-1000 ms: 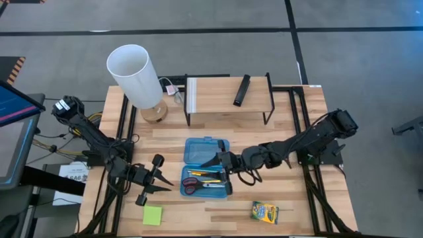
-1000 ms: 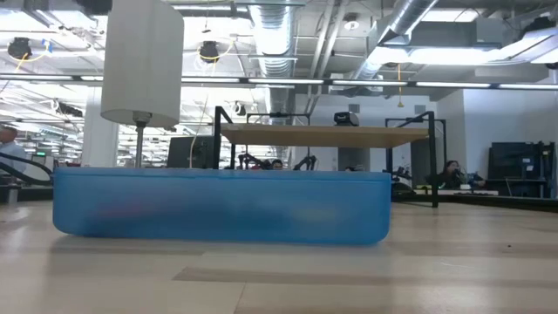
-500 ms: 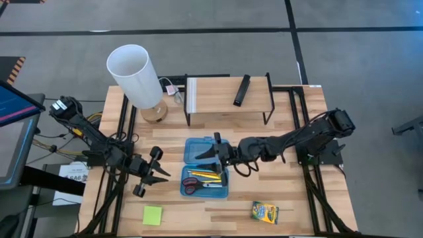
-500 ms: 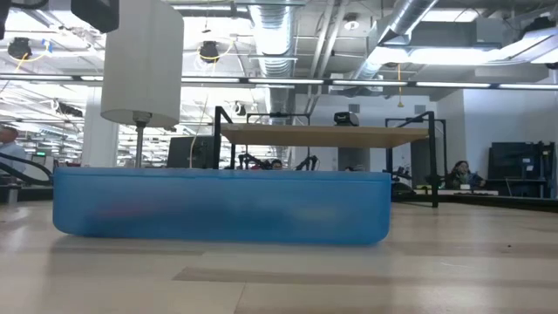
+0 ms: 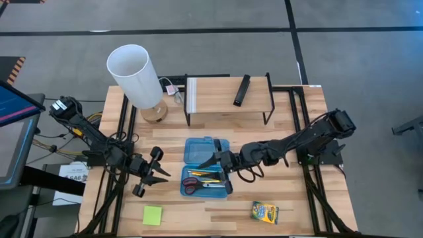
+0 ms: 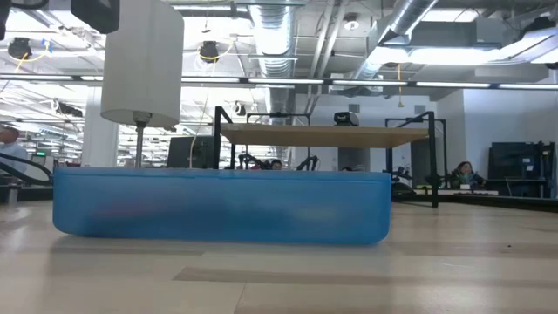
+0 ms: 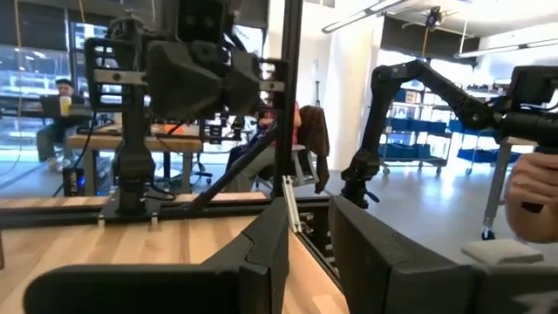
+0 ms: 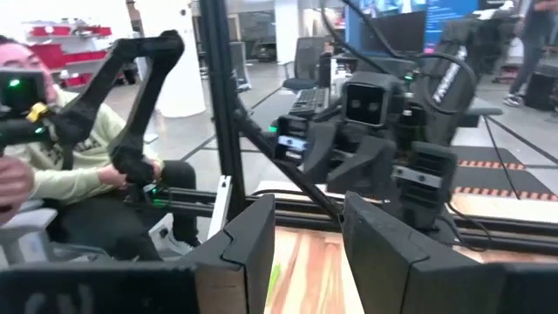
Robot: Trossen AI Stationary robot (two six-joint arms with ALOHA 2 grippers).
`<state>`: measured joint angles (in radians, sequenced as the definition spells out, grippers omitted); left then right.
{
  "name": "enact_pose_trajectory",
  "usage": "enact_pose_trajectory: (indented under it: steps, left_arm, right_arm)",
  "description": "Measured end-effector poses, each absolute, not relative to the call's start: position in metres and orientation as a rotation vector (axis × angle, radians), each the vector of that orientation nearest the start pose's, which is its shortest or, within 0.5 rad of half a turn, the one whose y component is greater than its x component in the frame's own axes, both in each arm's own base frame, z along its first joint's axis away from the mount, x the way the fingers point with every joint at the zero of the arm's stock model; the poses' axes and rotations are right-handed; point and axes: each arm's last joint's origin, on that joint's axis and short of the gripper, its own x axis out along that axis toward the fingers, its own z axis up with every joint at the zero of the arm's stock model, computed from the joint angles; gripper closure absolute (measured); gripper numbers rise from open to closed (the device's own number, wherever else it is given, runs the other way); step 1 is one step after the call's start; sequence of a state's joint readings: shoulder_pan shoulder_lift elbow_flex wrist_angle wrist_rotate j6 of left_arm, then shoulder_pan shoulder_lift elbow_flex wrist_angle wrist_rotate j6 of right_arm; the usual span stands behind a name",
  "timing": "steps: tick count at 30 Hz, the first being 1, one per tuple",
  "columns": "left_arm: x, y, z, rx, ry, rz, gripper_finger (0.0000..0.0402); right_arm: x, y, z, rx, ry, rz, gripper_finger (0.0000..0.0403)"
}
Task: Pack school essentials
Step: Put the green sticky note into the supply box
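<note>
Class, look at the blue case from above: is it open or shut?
Open. The blue case shows scissors and pencils lying inside, its lid folded back toward the shelf.

My tools are black. The case (image 5: 206, 166) is translucent blue; the scissors (image 5: 191, 186) have red and black handles. The sticky-note pad (image 5: 153, 215) is lime green, the crayon box (image 5: 264, 212) yellow-green, the counter (image 5: 291, 192) pale striped wood.

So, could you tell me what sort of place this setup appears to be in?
Most likely a robotics lab in an open industrial hall: exposed ceiling ducts overhead, another robot arm on a frame beyond the table, and a seated person working a small control arm.
</note>
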<state>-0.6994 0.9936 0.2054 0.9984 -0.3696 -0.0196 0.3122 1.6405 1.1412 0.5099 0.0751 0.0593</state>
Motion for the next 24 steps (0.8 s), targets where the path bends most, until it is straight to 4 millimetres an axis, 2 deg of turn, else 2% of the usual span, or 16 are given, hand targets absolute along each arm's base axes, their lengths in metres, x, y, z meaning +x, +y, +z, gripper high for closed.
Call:
enact_pose_trajectory:
  steps: [16,24]
  left_arm:
    - [0.147,-0.111,0.217,-0.144,-0.212,-0.354,0.0312]
    - [0.147,-0.112,0.208,-0.189,-0.111,-0.387,0.0312]
  right_arm:
    - [0.352,0.137,0.302,-0.007,0.012,0.357,0.0249]
    - [0.348,0.145,0.299,-0.024,0.056,0.381,0.0249]
